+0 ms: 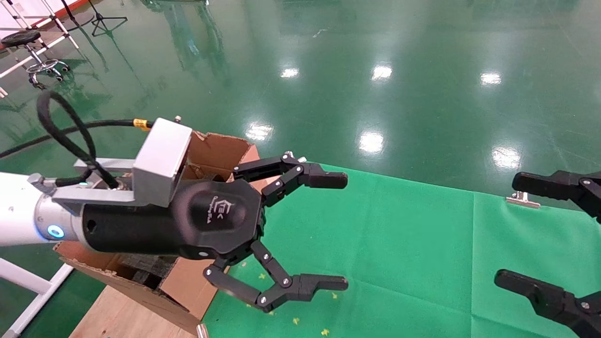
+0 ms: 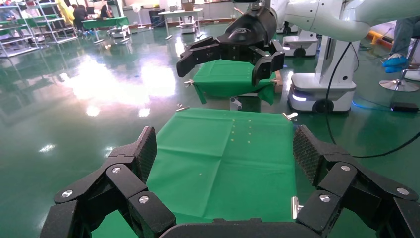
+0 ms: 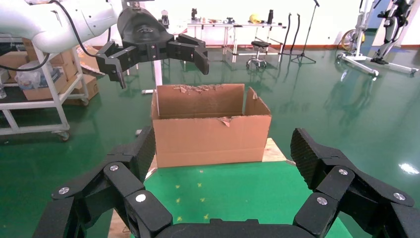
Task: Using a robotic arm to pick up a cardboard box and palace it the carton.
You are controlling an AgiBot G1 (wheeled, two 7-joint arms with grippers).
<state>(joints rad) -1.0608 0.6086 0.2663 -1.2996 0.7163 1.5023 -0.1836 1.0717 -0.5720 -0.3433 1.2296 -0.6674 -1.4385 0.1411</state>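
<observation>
My left gripper (image 1: 335, 230) is open and empty, held above the left part of the green cloth (image 1: 399, 244), just right of the carton (image 1: 213, 150). The white arm (image 1: 19, 211) with its blue-lit ring reaches in from the left and hides much of the carton. In the right wrist view the carton (image 3: 210, 134) stands upright with torn flaps at the cloth's far end, and the left gripper (image 3: 156, 52) hangs above it. My right gripper (image 1: 509, 234) is open and empty at the right edge. The small cardboard box is not in view.
The cloth-covered table has metal clips (image 1: 522, 201) at its edge. A wooden board (image 1: 127, 314) lies under the carton. The shiny green floor surrounds the table. A stool (image 1: 33, 56) and stands are far back left.
</observation>
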